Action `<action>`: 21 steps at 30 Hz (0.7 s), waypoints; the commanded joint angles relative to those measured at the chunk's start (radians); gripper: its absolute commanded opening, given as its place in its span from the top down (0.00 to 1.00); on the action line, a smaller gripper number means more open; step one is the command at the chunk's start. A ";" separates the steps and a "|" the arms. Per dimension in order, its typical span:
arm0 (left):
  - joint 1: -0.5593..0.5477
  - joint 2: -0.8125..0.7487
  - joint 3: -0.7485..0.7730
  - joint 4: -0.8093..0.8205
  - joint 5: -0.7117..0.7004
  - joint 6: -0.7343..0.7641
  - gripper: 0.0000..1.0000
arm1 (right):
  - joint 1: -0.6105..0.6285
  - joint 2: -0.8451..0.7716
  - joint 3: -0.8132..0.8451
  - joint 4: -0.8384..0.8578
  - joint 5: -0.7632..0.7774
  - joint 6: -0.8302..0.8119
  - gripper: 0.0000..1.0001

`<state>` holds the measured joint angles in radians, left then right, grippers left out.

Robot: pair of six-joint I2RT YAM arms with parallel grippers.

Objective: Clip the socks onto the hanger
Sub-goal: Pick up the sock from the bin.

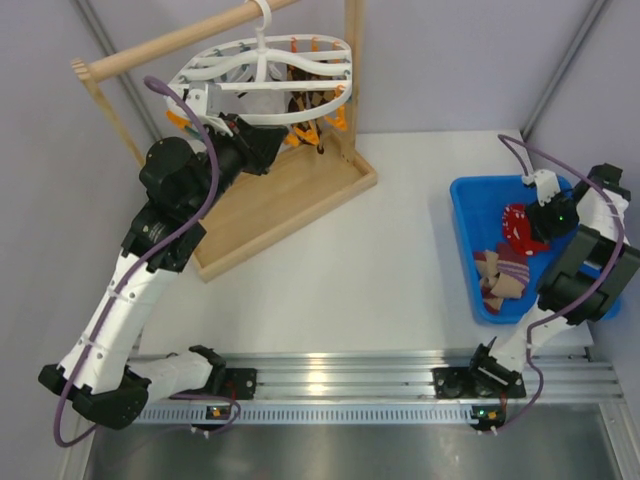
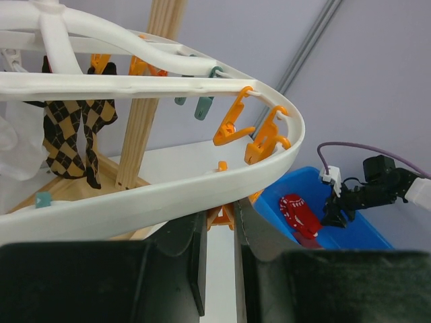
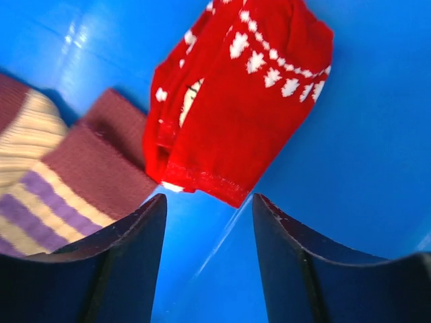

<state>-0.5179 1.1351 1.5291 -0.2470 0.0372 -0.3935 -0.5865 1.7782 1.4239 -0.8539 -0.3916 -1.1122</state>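
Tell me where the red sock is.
In the top view, the red sock lies in the blue bin on the right, beside striped socks, below the right gripper.

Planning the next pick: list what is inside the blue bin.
A red sock with white pattern and striped socks lie in the blue bin. The right arm covers its right side; anything under the socks is hidden.

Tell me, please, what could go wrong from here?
The right claw hangs open just short of the red sock. The striped sock lies right beside it, so both might be pinched together. The left claw seems to pinch an orange clip under the hanger rim. The hanger only hangs by its hook, so a pull may swing it.
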 commanded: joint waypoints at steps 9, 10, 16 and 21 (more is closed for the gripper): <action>0.005 0.002 0.000 0.026 -0.010 0.018 1.00 | 0.047 0.116 0.013 0.061 0.146 -0.067 0.47; 0.004 0.002 0.000 0.026 -0.010 0.021 1.00 | 0.047 0.122 0.012 0.059 0.148 -0.066 0.50; 0.004 0.002 -0.001 0.026 -0.014 0.027 1.00 | 0.047 0.138 0.021 -0.011 0.128 -0.058 0.66; 0.004 -0.008 -0.024 0.037 -0.016 0.025 1.00 | 0.047 0.153 0.024 -0.046 0.138 -0.064 0.64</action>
<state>-0.5179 1.1362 1.5215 -0.2451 0.0360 -0.3870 -0.5465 1.9194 1.4342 -0.8616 -0.2546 -1.1648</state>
